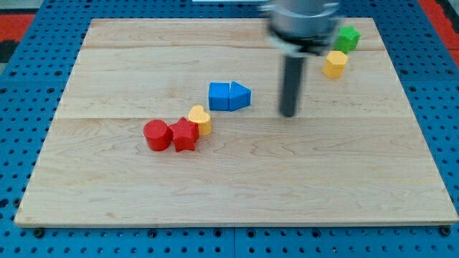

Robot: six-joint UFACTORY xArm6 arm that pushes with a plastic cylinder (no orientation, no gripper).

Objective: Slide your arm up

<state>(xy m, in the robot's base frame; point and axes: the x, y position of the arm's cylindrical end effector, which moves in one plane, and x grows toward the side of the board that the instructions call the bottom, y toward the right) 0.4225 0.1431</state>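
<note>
My tip (288, 114) rests on the wooden board (229, 186), right of centre. Just to its left sit a blue cube (219, 96) and a blue wedge-shaped block (241, 96), touching each other. Lower left of them lie a yellow heart-shaped block (201, 119), a red star-like block (185, 135) and a red cylinder (156, 135), bunched in a row. Up and to the right of the tip are a yellow block (334, 64) and a green block (348, 39), close together near the top right corner.
The board lies on a blue perforated base (29, 86). The arm's grey body (303, 21) hangs over the board's top edge, above the tip.
</note>
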